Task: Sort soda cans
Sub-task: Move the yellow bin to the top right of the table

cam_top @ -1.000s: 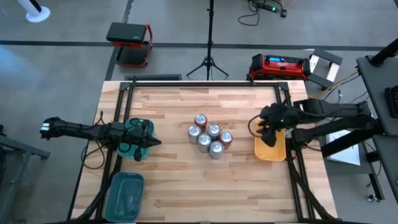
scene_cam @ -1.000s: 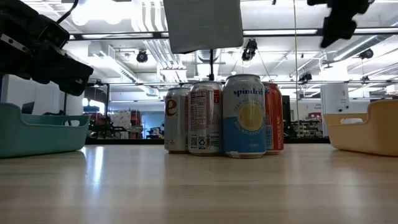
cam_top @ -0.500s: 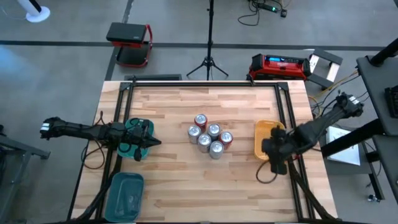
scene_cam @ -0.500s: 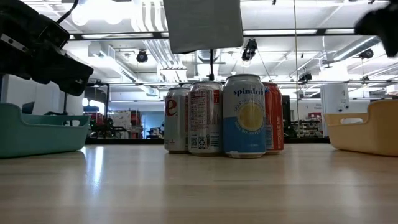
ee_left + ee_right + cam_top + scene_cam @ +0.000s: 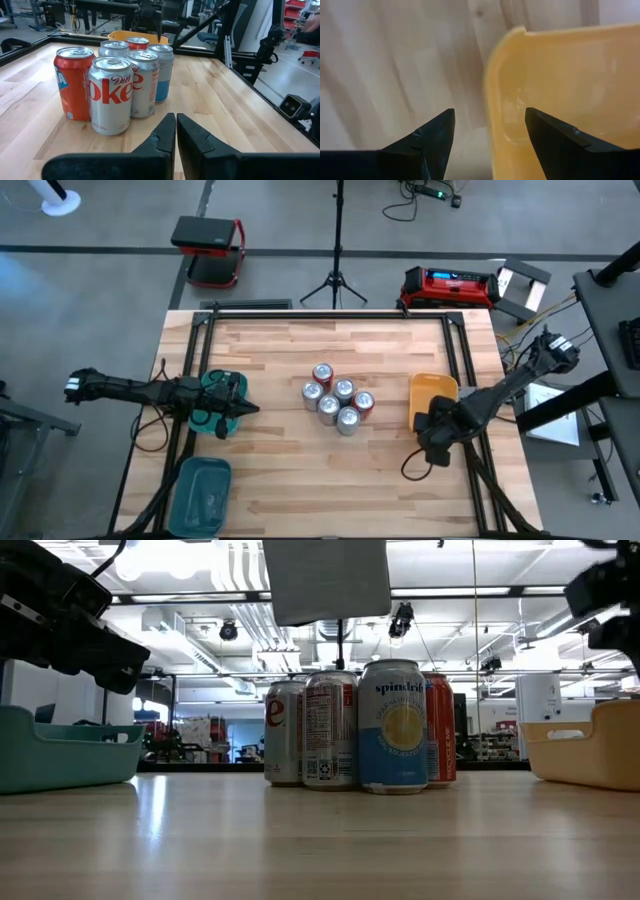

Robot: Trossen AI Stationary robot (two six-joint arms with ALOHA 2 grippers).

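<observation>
Several soda cans (image 5: 337, 402) stand upright in a tight cluster at the table's middle, two red, the others silver-grey; they also show in the low view (image 5: 360, 725) and the left wrist view (image 5: 117, 82). My left gripper (image 5: 250, 409) (image 5: 176, 131) hovers shut over a teal bin (image 5: 213, 412), pointing at the cans from their left. My right gripper (image 5: 432, 442) (image 5: 489, 135) is open, pointing down above the near left corner of the orange bin (image 5: 433, 402) (image 5: 560, 85), touching nothing. It shows high on the right in the low view (image 5: 605, 600).
A second teal bin (image 5: 204, 490) sits at the table's near left corner. Bare wood lies between the cans and each bin and along the near and far edges. Black frame rails (image 5: 470, 380) run along the table's sides. In the low view the teal bin (image 5: 60, 750) and orange bin (image 5: 590, 745) flank the cans.
My right gripper has travelled from above the orange bin's far part toward the table's near edge, ending over the bin's near left corner, while its arm swung round to reach in from the far right. The cans, bins and left arm have stayed put.
</observation>
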